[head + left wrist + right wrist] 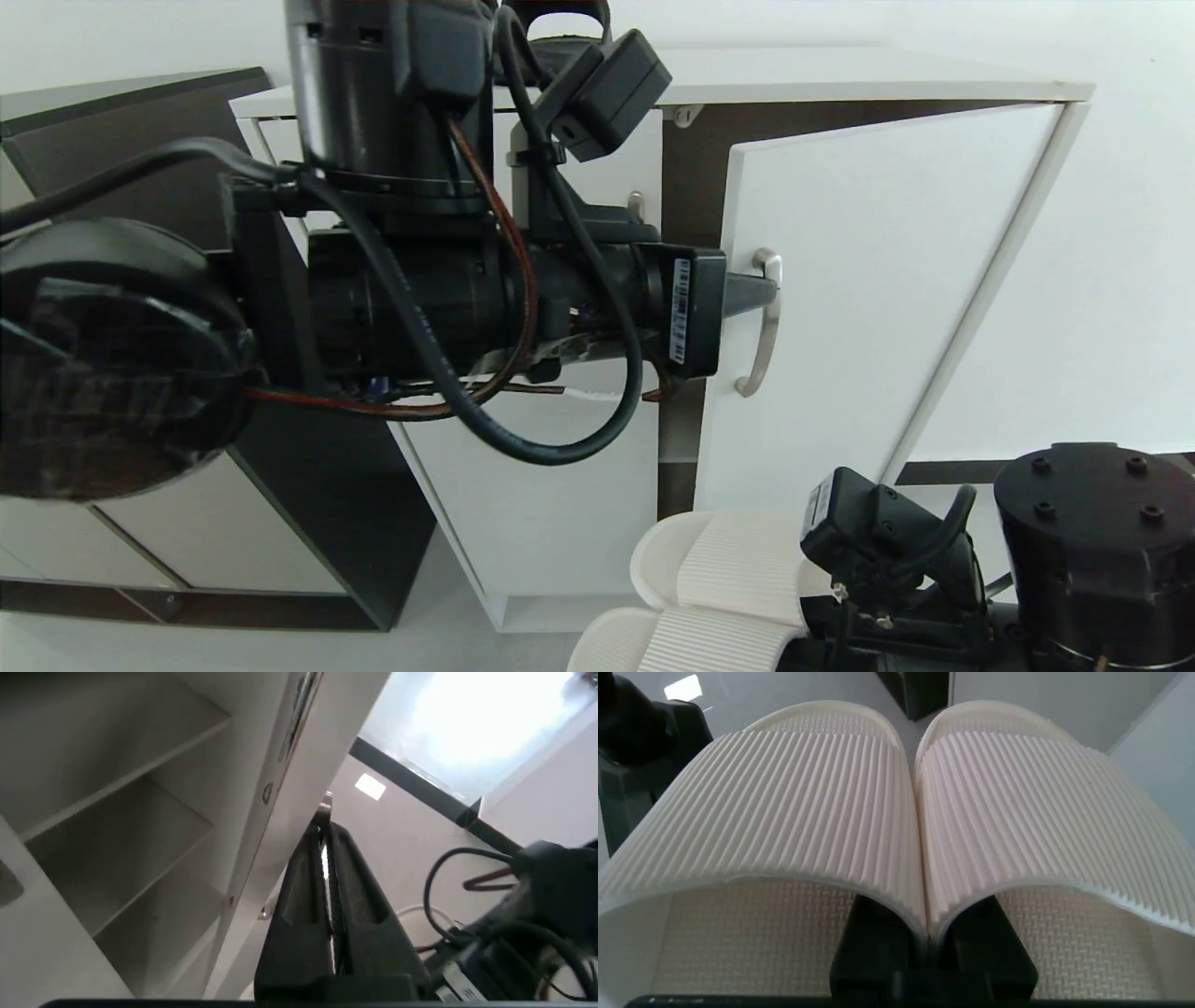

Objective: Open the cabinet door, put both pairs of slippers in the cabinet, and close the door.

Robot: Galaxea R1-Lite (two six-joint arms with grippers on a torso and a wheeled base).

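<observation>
Left gripper (771, 287): clamped on door handle (767, 338)
Right gripper (929, 941): pinching white slippers (813, 812) together
Cabinet door (887, 280): partly open

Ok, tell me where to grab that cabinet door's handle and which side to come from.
Grip the door handle on its straight upright bar, near the upper end, coming in level from the front of the cabinet door. The bar is vertical and stands off the panel, so a grip can close across it. The left pincer is shut there; the right pincer holds the slippers.
</observation>
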